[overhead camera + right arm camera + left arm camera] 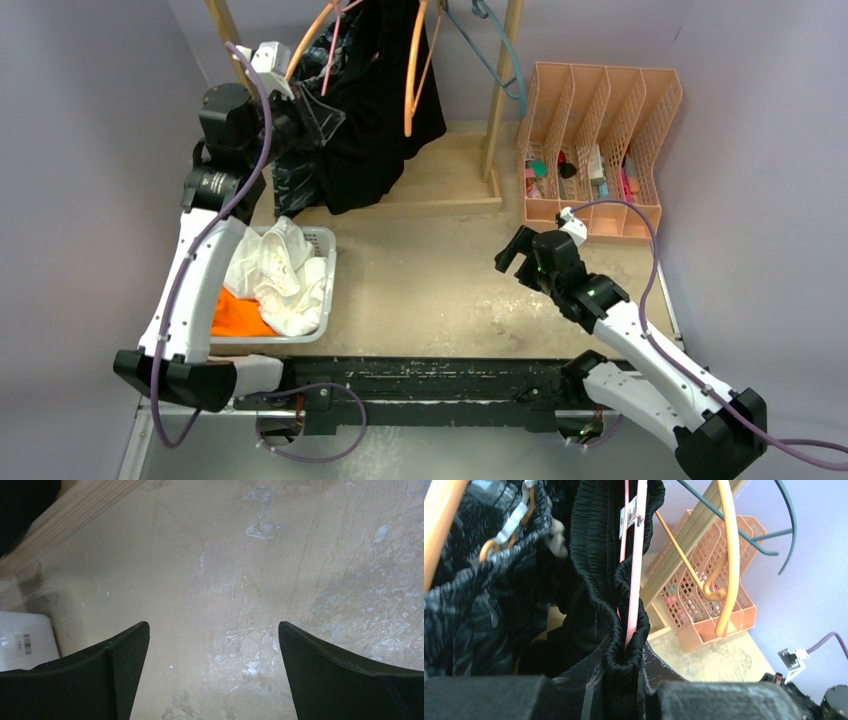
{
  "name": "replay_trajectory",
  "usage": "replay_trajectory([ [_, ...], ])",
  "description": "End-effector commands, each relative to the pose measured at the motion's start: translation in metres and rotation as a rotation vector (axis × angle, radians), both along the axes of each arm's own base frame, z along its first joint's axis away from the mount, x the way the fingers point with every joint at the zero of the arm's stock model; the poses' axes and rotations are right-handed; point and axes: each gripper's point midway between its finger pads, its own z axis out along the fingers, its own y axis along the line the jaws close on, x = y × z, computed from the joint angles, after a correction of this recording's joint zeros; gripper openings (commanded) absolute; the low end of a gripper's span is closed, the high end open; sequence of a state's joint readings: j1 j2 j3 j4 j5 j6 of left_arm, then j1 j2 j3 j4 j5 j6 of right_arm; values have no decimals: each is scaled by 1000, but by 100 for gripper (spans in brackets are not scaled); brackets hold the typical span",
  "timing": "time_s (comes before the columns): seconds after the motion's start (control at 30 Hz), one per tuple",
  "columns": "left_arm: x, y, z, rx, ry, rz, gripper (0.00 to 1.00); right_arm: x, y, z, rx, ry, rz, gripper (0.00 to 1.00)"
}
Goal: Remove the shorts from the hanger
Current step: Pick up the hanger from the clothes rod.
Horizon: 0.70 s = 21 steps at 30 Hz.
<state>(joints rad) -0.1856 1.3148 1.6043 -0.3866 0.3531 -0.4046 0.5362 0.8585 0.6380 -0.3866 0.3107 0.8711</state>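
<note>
The plain black shorts (pixel 385 95) hang on a pink hanger (pixel 636 570) on the wooden rack. My left gripper (pixel 318 118) is raised to them and shut on the end of their elastic waistband (pixel 624 665), with the pink hanger running inside the band. The black-grey camo shorts (pixel 300 175) hang just left of them and show in the left wrist view (pixel 469 620), clipped on an orange hanger. The white shorts (pixel 275 265) and the orange shorts (pixel 240 315) lie in the white basket (pixel 328 245). My right gripper (pixel 515 250) is open and empty above the table (pixel 215 580).
An empty orange hanger (pixel 729 555) and a teal hanger (pixel 785 525) hang to the right on the rack. A peach file organizer (pixel 600 130) with small items stands at the back right. The rack's wooden base (pixel 440 190) lies behind the basket.
</note>
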Motion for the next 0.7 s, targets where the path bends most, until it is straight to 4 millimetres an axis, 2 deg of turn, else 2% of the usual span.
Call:
replay_trajectory([
  [0.0, -31, 4, 38, -43, -135, -4, 0, 10, 7, 30, 44, -92, 17, 99],
  [0.1, -46, 4, 20, -53, -70, -16, 0, 8, 6, 28, 48, -86, 17, 99],
  [0.2, -71, -12, -2, -107, 27, -130, 0, 8, 8, 29, 57, -83, 17, 99],
  [0.27, -88, -15, -8, -178, 44, -153, 0, 8, 9, 33, 71, -90, 16, 99],
  [0.33, -103, -9, -14, -198, 45, -123, 0, 8, 11, 38, 91, -109, 20, 99],
  [0.47, -119, 7, -45, -149, 139, -37, 0, 6, 15, 46, 136, -156, 37, 99],
  [0.67, -149, 2, -87, -93, 299, -105, 0, 2, 20, 49, 175, -167, 59, 99],
])
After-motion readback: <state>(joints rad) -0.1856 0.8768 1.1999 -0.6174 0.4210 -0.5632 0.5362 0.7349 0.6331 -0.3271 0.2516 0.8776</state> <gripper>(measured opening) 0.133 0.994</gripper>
